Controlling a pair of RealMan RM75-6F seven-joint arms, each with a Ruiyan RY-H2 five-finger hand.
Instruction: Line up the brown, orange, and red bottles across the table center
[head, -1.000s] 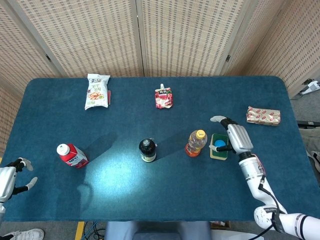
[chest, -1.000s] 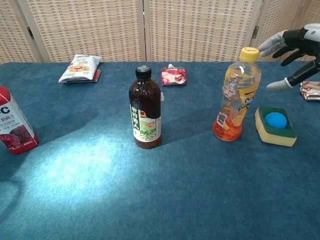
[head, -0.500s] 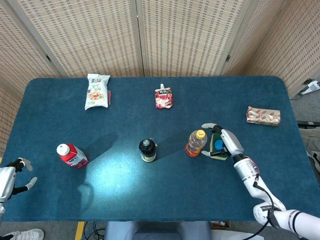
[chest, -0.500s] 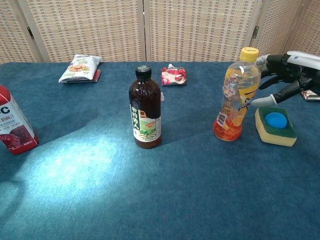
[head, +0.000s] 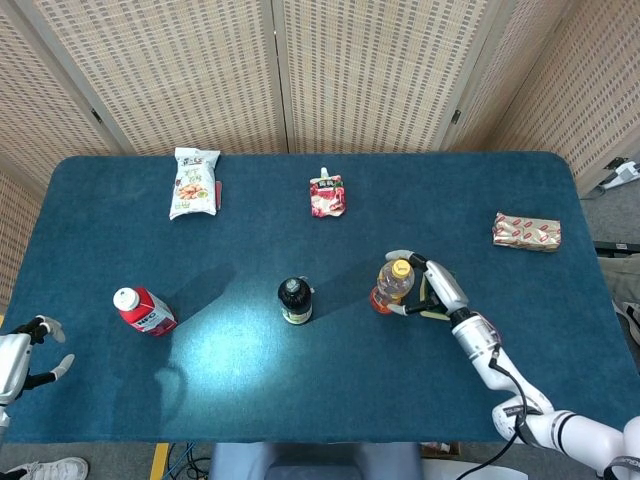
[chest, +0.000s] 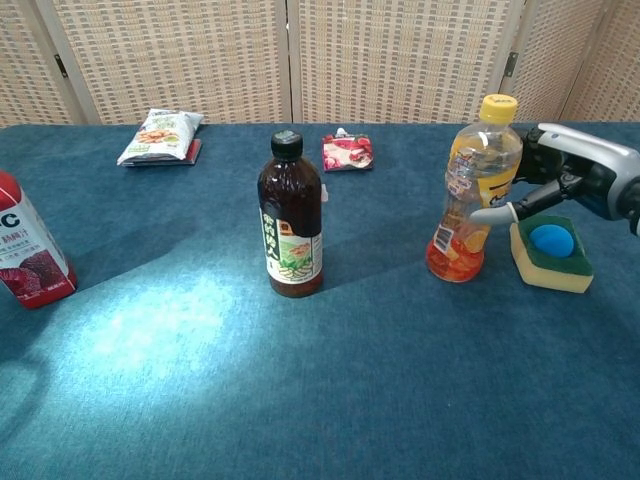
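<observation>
The right robot hand has come in from the right side of the bench toward the orange bottle. A second ago it hung open, clear of the bottle and above the sponge. Now it sits lower and right beside the bottle, fingers curved around its right side, one fingertip at the label; whether they touch cannot be told. In the head view it now covers most of the sponge. The left robot hand has stayed still near the near-left corner.
</observation>
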